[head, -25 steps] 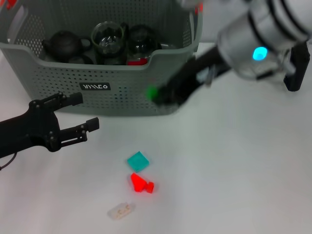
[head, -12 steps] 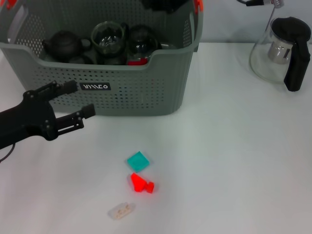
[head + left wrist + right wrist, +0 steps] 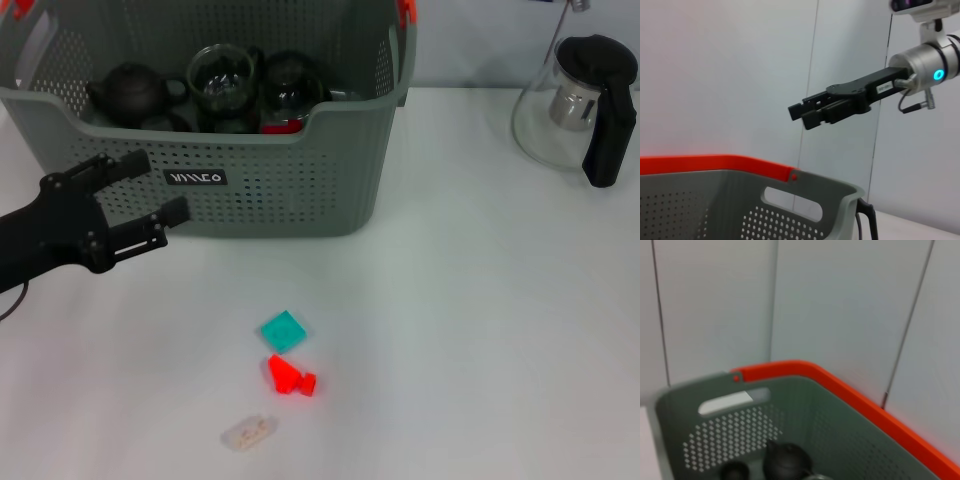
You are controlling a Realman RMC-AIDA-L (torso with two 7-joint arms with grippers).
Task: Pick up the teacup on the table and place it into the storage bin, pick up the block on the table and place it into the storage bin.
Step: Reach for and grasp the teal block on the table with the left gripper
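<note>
While the open, empty left pincer (image 3: 150, 195) hangs before the bin (image 3: 330, 190), the right pincer (image 3: 807, 111), half open, hovers high; the teal block (image 3: 283, 330) awaits grasping.

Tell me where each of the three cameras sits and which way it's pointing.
Head view: high on the robot, looking down at the table; left gripper shows, open, beside the storage bin.
Left wrist view: near the bin's rim, facing the wall; shows the right gripper raised above the bin.
Right wrist view: above the bin, facing the wall and bin interior; none of the robot shows.
All three share the storage bin.
</note>
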